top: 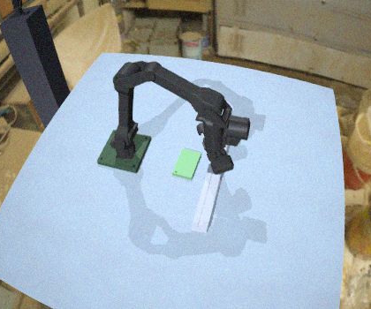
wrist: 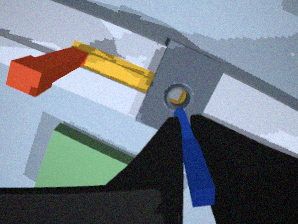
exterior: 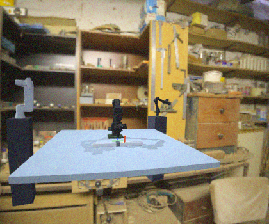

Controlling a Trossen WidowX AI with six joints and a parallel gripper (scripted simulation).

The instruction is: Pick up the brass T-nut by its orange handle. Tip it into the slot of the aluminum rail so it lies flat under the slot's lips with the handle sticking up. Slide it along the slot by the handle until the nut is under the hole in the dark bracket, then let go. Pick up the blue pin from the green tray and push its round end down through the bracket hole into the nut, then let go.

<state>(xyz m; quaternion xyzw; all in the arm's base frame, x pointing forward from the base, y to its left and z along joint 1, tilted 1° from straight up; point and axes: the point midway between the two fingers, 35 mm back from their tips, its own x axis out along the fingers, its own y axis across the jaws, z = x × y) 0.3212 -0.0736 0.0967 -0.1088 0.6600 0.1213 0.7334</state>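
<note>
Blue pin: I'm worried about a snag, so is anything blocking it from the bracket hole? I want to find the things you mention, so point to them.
Nothing visible stands between the blue pin [wrist: 197, 165], held in the claw [wrist: 184, 125], and the hole in the dark bracket [wrist: 202, 67].

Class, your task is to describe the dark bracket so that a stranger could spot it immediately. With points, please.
On the pale blue table [top: 271, 194] [exterior: 164, 160] lies a long, pale aluminum rail [top: 207, 203] [exterior: 104, 144] [wrist: 250, 107]. The bracket [exterior: 118, 144] [wrist: 200, 70] sits across that rail. It is the flat, dark gray piece with a round hole, unlike the slotted rail, the yellow nut [wrist: 117, 71] and the plain green tray [top: 187, 163] [wrist: 75, 160].
</note>
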